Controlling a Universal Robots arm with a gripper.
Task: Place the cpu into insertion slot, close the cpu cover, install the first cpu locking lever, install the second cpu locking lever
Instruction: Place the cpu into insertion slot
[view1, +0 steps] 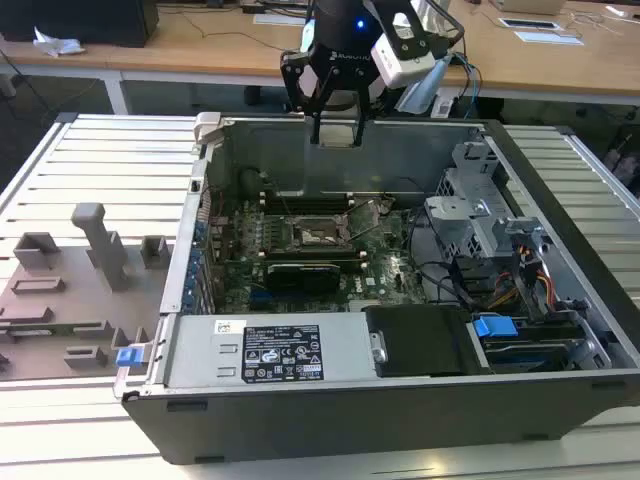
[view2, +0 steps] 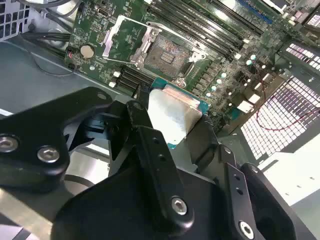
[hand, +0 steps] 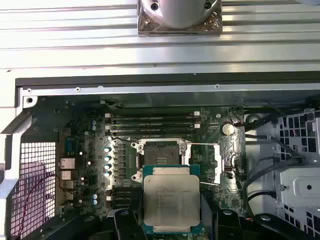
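My gripper (view1: 337, 135) hangs over the far wall of the open computer case (view1: 200, 290), shut on the cpu (hand: 171, 200). The chip is a flat silver-topped square with a green edge, held by two opposite sides between black fingers (view2: 145, 135). The insertion slot (hand: 160, 152) lies on the green motherboard below and just beyond the chip, its dark centre bare. The cpu cover (view2: 125, 39), a silver frame with a cut-out centre, is swung open beside the slot toward the coin battery. Thin wire levers (view2: 172, 35) stand unlatched around the socket.
Long black memory slots (hand: 152, 120) run along the socket's far side. A silver drive cage (view1: 480, 210) with cables fills the exterior view's right part of the case. A silver power supply (view1: 420, 340) lies near the front. A grey fixture tray (view1: 70, 290) lies outside.
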